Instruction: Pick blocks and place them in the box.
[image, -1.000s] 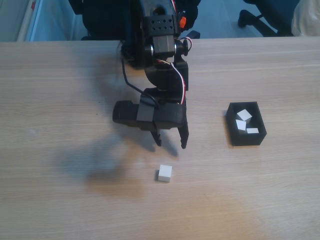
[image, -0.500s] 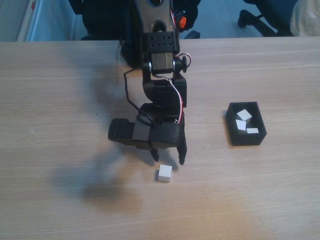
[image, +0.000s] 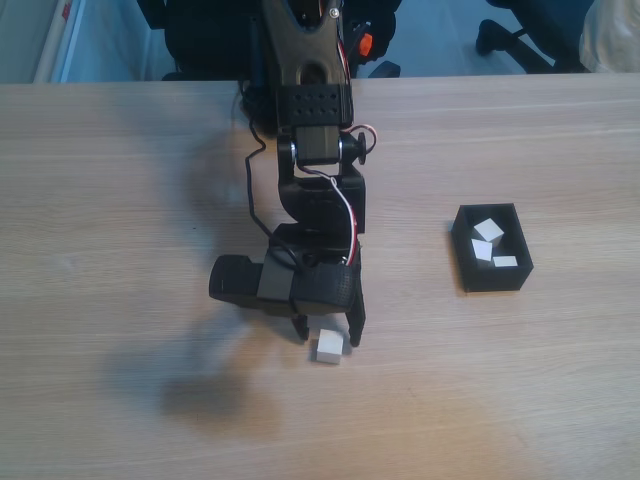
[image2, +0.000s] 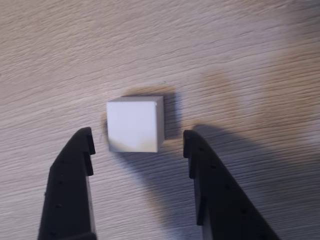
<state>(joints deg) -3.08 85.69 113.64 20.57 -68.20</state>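
**Open hand poised over a lone white cube**

On the wooden tabletop (image: 120, 200) the black box (image: 492, 277) sits well to the right in the fixed view, three white blocks (image: 488, 230) inside. The hand (image2: 137, 140) is partly open, empty, its fingers (image2: 75, 165) flanking the fourth block (image2: 134, 124) without touching. The hand's body leaves the block's upper edge clear in the fixed view.

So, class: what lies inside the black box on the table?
Three white cubes lie inside the box, tilted at odd angles. The floor beneath them is covered, and the near wall hides the bottom edge.
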